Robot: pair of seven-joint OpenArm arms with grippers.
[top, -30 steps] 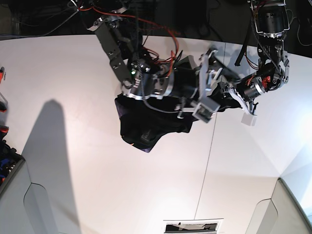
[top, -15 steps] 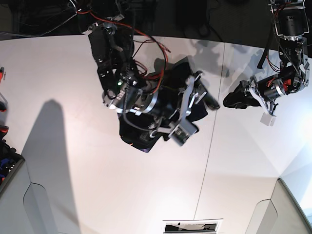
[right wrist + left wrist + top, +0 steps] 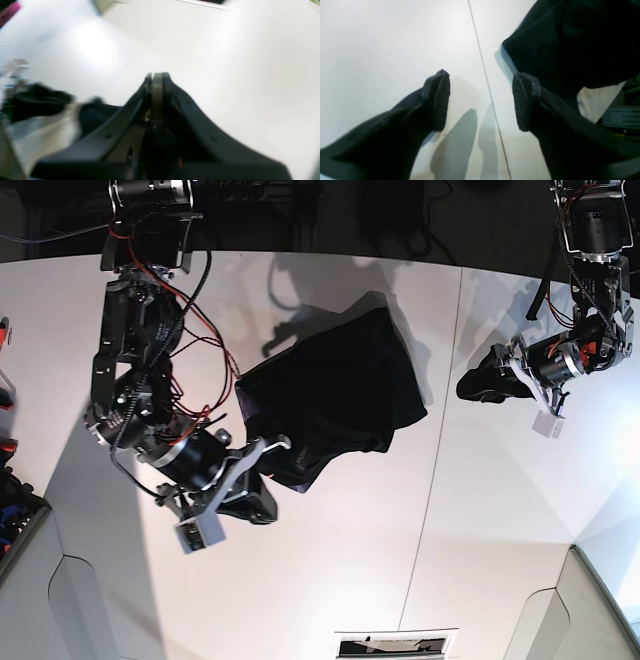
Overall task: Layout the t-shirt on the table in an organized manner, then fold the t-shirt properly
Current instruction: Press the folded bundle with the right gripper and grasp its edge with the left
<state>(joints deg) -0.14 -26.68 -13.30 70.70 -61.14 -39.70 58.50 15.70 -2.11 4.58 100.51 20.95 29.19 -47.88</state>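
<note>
My table (image 3: 330, 580) is a wide white top under me, smooth, with a thin dark seam (image 3: 432, 470) running from about 12 o'clock down toward 6 o'clock in the base view, right of centre. Beyond the far edge at 12 o'clock the room is dark, strung with cables. Pale angled panels close off the corners at 7 and 5 o'clock.

The t-shirt (image 3: 335, 395) lies bunched in a black heap near the middle of the table, left of the seam, with a small bit of purple showing at its lower edge.

My right gripper (image 3: 262, 498) sits at about 7 o'clock from the heap, just beside its lower corner; in its wrist view the jaws are pressed fully together with nothing between them. My left gripper (image 3: 481, 100) is at 3 o'clock, across the seam and well apart from the cloth in the base view; its fingers (image 3: 440, 100) are spread wide and hold nothing.

Bare white surface stretches wide at 6 and 9 o'clock; a long grey shadow crosses the left side.
</note>
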